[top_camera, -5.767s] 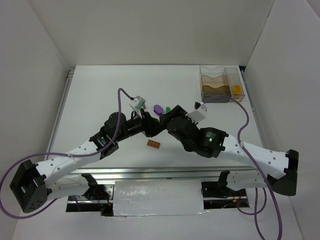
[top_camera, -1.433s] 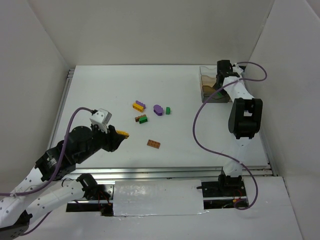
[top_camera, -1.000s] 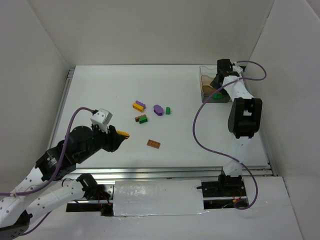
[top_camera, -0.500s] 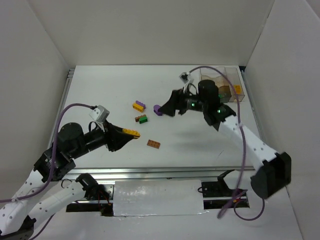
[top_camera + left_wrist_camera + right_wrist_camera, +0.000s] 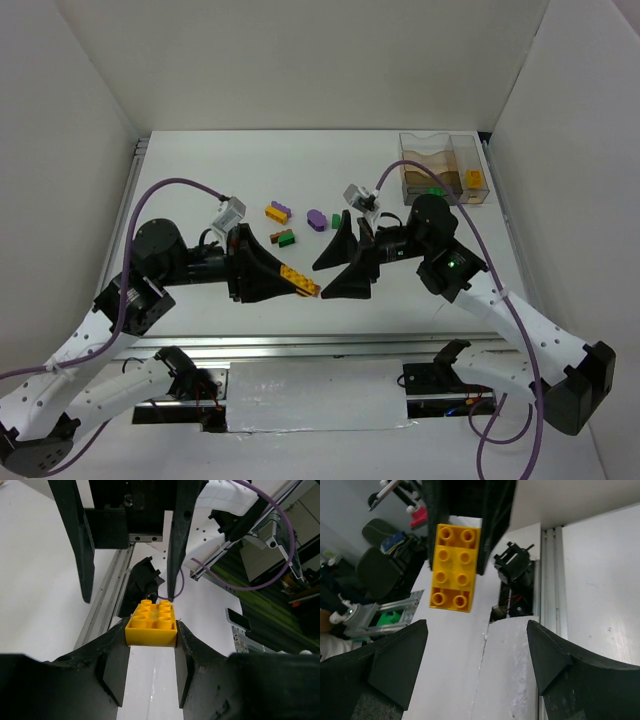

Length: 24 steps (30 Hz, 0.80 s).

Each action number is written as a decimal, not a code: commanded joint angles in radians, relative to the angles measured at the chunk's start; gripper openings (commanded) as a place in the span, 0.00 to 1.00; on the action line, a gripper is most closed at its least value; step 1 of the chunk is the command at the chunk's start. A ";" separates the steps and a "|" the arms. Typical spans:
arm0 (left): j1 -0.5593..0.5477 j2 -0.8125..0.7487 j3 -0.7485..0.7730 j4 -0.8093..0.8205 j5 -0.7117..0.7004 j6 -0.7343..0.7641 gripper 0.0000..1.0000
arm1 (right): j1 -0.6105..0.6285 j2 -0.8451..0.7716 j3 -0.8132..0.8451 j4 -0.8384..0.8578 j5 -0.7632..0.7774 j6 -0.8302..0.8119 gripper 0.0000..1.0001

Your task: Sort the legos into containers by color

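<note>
My left fingers (image 5: 114, 666) are clamped on the yellow 2-by-4 plastic brick (image 5: 151, 626), holding it out above the white worktop (image 5: 200, 180) toward the right fingers (image 5: 395, 666), which are spread wide and empty. I judge this a handover, since the clear compartment box (image 5: 447, 137) sits on the right arm's side

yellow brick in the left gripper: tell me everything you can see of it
The yellow brick is a glossy plastic two-by-four with eight round studs, a single colour, nothing stacked on it. The left gripper clamps its long sides between black fingers, with roughly half its length past the tips. It is held off the table, near front-centre, pointing at the right gripper, which is open and not touching it.
</note>
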 commanded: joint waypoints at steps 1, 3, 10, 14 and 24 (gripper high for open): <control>0.004 -0.003 0.018 0.095 0.068 -0.048 0.00 | 0.066 -0.056 0.047 0.001 -0.011 -0.011 0.87; 0.004 0.000 0.012 0.094 0.065 -0.050 0.00 | 0.084 -0.056 0.057 -0.023 0.021 -0.017 0.86; 0.004 0.009 0.000 0.087 0.080 -0.039 0.00 | 0.160 0.005 0.102 -0.026 0.081 0.009 0.82; 0.004 0.010 -0.010 0.088 0.080 -0.033 0.00 | 0.200 0.050 0.158 -0.080 0.132 -0.008 0.79; 0.004 -0.005 0.006 0.032 0.050 0.019 0.00 | 0.232 0.087 0.172 -0.146 0.161 -0.068 0.38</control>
